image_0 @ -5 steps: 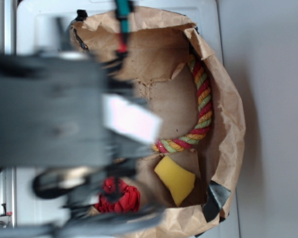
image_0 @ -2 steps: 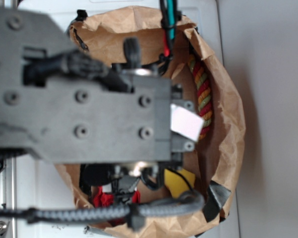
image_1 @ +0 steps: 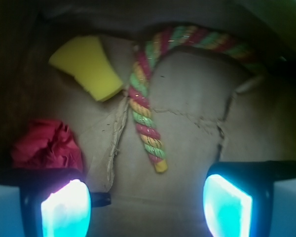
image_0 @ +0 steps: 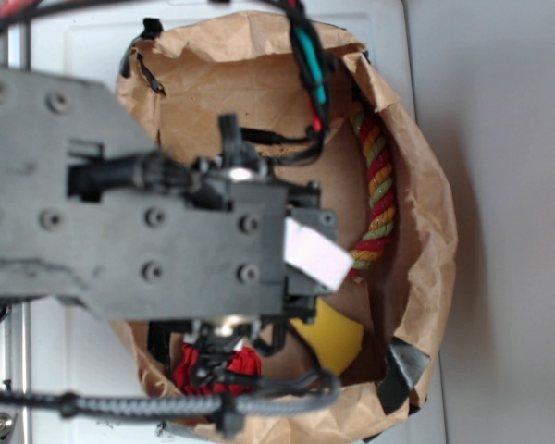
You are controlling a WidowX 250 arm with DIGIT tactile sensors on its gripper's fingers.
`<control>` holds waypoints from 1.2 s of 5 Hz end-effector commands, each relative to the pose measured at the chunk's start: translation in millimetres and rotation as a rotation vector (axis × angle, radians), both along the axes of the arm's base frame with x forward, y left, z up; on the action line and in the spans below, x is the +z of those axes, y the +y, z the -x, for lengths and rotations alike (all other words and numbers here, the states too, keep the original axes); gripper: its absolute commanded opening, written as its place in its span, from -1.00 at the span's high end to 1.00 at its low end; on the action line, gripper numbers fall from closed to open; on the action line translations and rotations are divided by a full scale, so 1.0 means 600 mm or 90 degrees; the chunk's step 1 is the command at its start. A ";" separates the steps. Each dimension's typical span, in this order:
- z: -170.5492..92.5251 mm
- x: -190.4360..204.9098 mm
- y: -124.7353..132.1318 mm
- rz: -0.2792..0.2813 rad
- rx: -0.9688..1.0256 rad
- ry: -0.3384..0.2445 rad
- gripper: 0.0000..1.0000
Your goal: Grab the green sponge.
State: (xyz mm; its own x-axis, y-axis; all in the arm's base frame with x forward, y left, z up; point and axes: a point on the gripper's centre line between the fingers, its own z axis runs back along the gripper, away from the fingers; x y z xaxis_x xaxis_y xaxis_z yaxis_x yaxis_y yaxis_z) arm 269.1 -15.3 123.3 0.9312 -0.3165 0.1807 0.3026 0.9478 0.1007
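The green sponge [image_1: 89,66], a yellow foam block, lies on the brown paper floor at the upper left of the wrist view. In the exterior view only part of the sponge [image_0: 333,338] shows below the arm. My gripper [image_1: 147,207] hangs open over bare paper, its two glowing pads wide apart with nothing between them. The sponge lies well ahead of the left finger [image_1: 64,210]. In the exterior view the arm hides the jaws.
A red, yellow and green twisted rope [image_1: 145,116] [image_0: 377,199] curves across the bag floor, its end close ahead of the gripper. A red ruffled cloth ball [image_1: 47,145] [image_0: 213,365] sits just ahead of the left finger. Crumpled brown paper bag walls [image_0: 430,213] ring everything.
The arm has swung out over the bag and then shifted down the frame toward the sponge end, now covering part of the sponge and the rope's near end.
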 end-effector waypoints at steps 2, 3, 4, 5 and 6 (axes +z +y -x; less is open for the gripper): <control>-0.060 -0.030 -0.048 0.026 -0.176 -0.023 -1.00; -0.066 -0.023 -0.063 0.041 -0.188 -0.030 -1.00; -0.066 -0.001 -0.068 0.051 -0.190 -0.045 -1.00; -0.071 0.008 -0.069 0.059 -0.193 -0.050 -1.00; -0.083 0.005 -0.077 0.066 -0.199 -0.052 -1.00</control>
State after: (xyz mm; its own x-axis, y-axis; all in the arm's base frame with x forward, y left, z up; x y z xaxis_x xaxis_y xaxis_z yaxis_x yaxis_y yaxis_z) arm 310.8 -51.3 106.8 0.8083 -0.5366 0.2423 0.5499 0.8351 0.0150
